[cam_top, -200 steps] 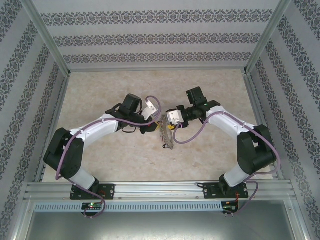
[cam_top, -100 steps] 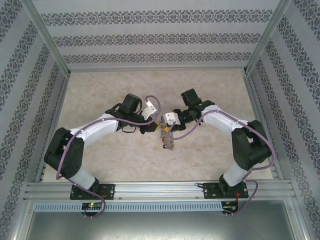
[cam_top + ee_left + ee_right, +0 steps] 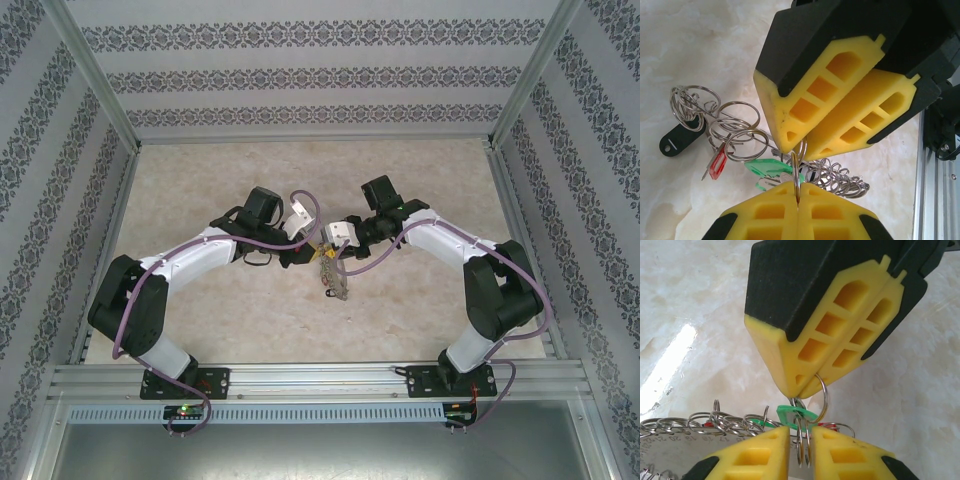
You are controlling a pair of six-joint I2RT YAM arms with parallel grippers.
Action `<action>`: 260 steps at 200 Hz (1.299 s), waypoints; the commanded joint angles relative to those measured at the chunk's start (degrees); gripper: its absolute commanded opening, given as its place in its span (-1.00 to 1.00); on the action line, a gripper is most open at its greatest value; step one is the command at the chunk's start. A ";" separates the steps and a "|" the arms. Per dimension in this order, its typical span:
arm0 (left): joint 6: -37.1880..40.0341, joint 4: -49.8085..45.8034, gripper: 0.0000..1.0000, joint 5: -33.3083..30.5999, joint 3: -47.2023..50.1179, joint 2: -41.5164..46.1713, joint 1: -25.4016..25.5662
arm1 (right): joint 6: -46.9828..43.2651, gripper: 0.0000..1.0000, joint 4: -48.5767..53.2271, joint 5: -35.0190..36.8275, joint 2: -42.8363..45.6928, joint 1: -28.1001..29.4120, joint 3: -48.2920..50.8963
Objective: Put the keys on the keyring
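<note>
— While my left wrist looks?
— My left jaws clamp a small ring; red key and black key lie on the table.
— Right wrist?
— My right jaws, narrow, straddle rings; grip unclear.

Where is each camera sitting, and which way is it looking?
Top external: above and behind the arms, looking down at the table; both arms show.
Left wrist: on the left wrist, facing the right gripper; own yellow fingers below.
Right wrist: on the right wrist, facing the left gripper; own fingers below.
Both wrist views share the green key and small ring.
</note>
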State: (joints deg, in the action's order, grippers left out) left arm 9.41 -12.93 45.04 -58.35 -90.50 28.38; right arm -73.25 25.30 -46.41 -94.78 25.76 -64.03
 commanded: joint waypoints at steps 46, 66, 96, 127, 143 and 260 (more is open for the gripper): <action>-1.18 0.35 -1.00 2.53 -2.06 -0.57 -1.64 | 0.95 -1.00 2.42 -5.00 0.31 -0.66 -1.77; -0.82 -2.75 -1.00 0.46 -3.14 -1.27 -2.18 | 2.33 -1.00 1.07 -6.88 1.72 -1.39 -0.76; -2.35 -3.41 -1.00 -1.78 -3.95 -2.41 -2.26 | 6.06 -1.00 -3.87 -8.87 4.08 -2.26 2.32; -3.03 -2.81 -1.00 -2.56 -3.44 -2.96 -2.30 | 7.85 -1.00 -5.92 -9.85 5.20 -3.99 3.84; -3.60 -2.88 -1.00 -2.45 -3.55 -3.63 -2.36 | 10.12 -1.00 -8.59 -11.55 6.06 -5.04 4.85; -7.15 5.25 -1.00 -2.42 -1.06 -3.97 -2.37 | 28.11 -1.00 -24.95 -18.45 11.84 -5.86 9.43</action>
State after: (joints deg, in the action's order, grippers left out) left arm 4.01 -8.84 46.39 -61.49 -94.08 27.64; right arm -51.09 6.46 -56.66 -87.24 20.34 -54.19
